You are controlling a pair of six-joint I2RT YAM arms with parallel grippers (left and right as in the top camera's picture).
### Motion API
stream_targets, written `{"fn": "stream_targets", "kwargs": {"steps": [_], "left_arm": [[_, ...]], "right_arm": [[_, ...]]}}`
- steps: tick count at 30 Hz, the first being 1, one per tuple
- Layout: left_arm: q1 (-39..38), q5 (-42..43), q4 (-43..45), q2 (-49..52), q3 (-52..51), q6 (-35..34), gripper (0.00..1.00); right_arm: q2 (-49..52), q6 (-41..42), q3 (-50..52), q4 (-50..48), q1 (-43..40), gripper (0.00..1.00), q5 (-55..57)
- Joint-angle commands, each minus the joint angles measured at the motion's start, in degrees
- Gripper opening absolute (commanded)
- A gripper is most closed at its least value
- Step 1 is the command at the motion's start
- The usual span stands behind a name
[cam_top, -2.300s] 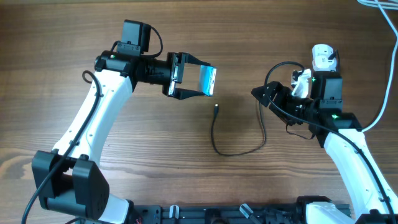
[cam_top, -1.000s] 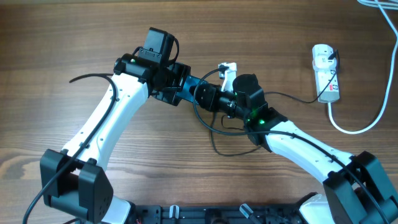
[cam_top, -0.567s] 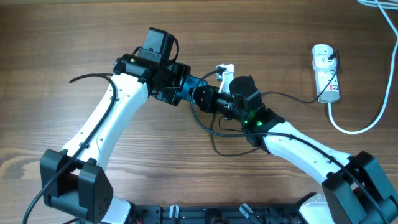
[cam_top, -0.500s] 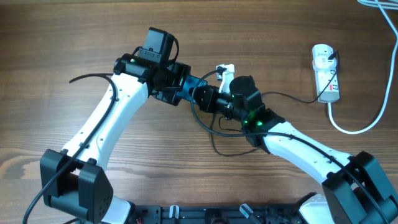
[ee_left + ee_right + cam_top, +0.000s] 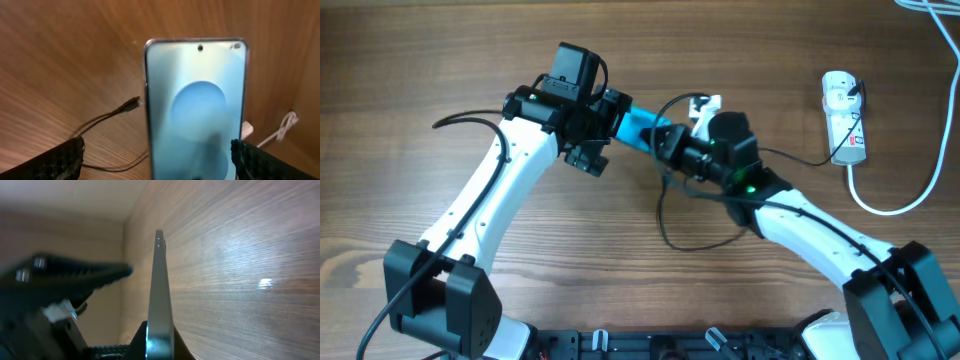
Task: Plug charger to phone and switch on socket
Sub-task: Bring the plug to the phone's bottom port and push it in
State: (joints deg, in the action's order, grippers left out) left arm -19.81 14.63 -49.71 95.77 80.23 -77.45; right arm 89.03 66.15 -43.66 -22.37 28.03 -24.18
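The phone point(image 5: 638, 124), its cyan screen lit, hangs above the table between both grippers. My right gripper point(image 5: 667, 140) is shut on its end; the right wrist view has the phone point(image 5: 160, 290) edge-on, clamped between the jaws point(image 5: 160, 336). My left gripper point(image 5: 596, 138) stands open around the other end. In the left wrist view its fingers point(image 5: 52, 161) sit wide of the phone point(image 5: 196, 105). The charger point(image 5: 666, 226) lies looped on the table below, its small plug point(image 5: 131, 104) free on the wood. The socket point(image 5: 845, 118) lies at the far right.
A thick white cord point(image 5: 892, 203) runs from the socket off the right side. A black cable point(image 5: 455, 122) trails from the left arm. The right arm point(image 5: 820, 235) stretches across the table from the lower right.
My left gripper has opened and let go of the phone. The right gripper has shut on the phone and shifted it slightly right and away.
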Motion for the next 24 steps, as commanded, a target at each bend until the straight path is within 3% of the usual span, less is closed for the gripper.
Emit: {"fn": "stream_targets", "kwargs": {"steps": [1, 7, 13, 20, 24], "left_arm": [[2.4, 5.1, 3.3, -1.3, 1.2, 12.3, 1.0], [4.9, 20.3, 14.6, -1.3, 1.2, 26.3, 0.92], [4.9, 22.8, 19.5, -1.3, 1.2, 24.6, 0.79], [4.9, 22.8, 21.9, -1.3, 1.2, 24.3, 0.52], [4.9, 21.9, 21.9, -1.3, 1.2, 24.1, 0.33]], "right_arm": [[-1.8, 12.4, -0.6, -1.8, -2.1, 0.04, -2.9], [-1.8, 30.3, -0.6, -13.6, -2.3, 0.04, -1.4], [-1.8, 41.0, -0.6, -16.4, -1.2, 0.04, 2.6], [-1.8, 49.9, -0.6, -16.9, -0.9, 0.04, 2.8], [-1.8, 50.0, -0.6, -18.6, -0.9, 0.04, 2.8]]}}
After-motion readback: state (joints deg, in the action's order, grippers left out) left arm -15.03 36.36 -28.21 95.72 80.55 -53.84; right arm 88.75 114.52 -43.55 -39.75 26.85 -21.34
